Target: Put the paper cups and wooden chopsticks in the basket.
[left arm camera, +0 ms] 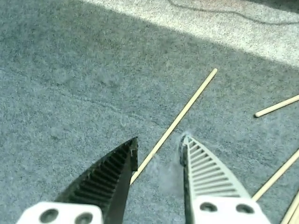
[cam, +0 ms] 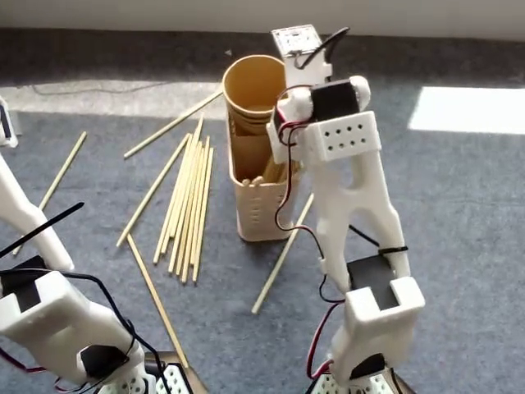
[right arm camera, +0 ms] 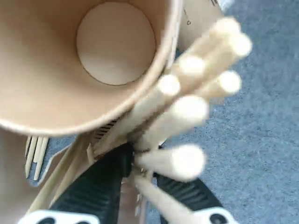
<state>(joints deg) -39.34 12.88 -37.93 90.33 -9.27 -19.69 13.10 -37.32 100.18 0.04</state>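
Between the right jaws we see a bunch of wooden chopsticks. The right jaws are clamped on this bunch and press it from both sides. The bunch stands up inside the basket, and its round ends point up at the wrist camera. Just beside the bunch, also inside the basket, stands a paper cup. The cup is upright with its mouth facing up, and we can see its round bottom. It sits at the end of the basket that is away from the arms. The right arm leans over the basket from above.

The left jaws are apart and hold nothing. They hang low over the grey bench, well away from the basket. One loose chopstick lies flat on the bench, and its end runs in between the two tips of the left jaws. We cannot tell if the tips touch it.

More sticks lie flat on the bench. A row of chopsticks lies side by side near the basket, on the left arm's side. A slanted chopstick lies right by the basket, on the right arm's side. A long chopstick lies nearer the arms than the basket.
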